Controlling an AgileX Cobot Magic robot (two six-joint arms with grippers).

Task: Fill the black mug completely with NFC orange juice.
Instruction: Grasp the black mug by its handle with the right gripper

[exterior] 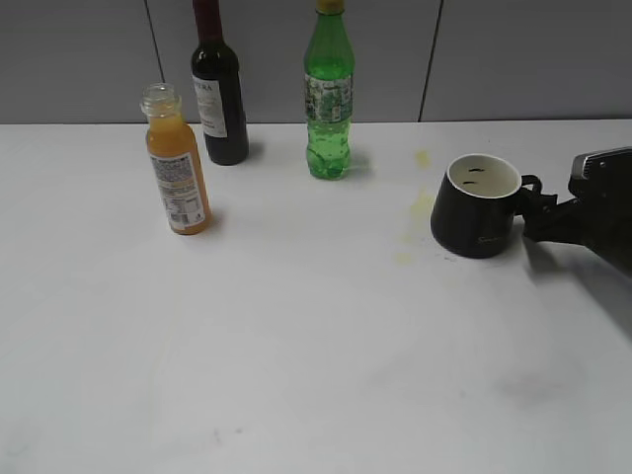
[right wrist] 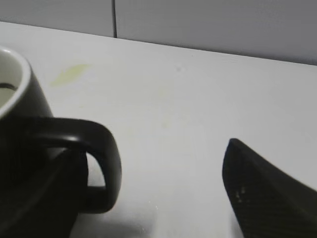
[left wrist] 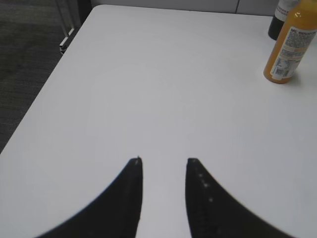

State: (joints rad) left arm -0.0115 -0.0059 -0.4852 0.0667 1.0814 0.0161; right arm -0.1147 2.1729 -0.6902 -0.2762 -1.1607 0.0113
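Observation:
The black mug stands upright at the right of the table, with its white inside showing and its handle pointing right. My right gripper is open at the handle. In the right wrist view the handle lies between the fingers, close to the left one, and the fingers are not closed on it. The NFC orange juice bottle stands uncapped at the left, nearly full. It also shows in the left wrist view. My left gripper is open and empty over bare table, well short of the bottle.
A dark wine bottle and a tall green soda bottle stand at the back. Pale yellow stains mark the white table left of the mug. The table's left edge drops to dark floor.

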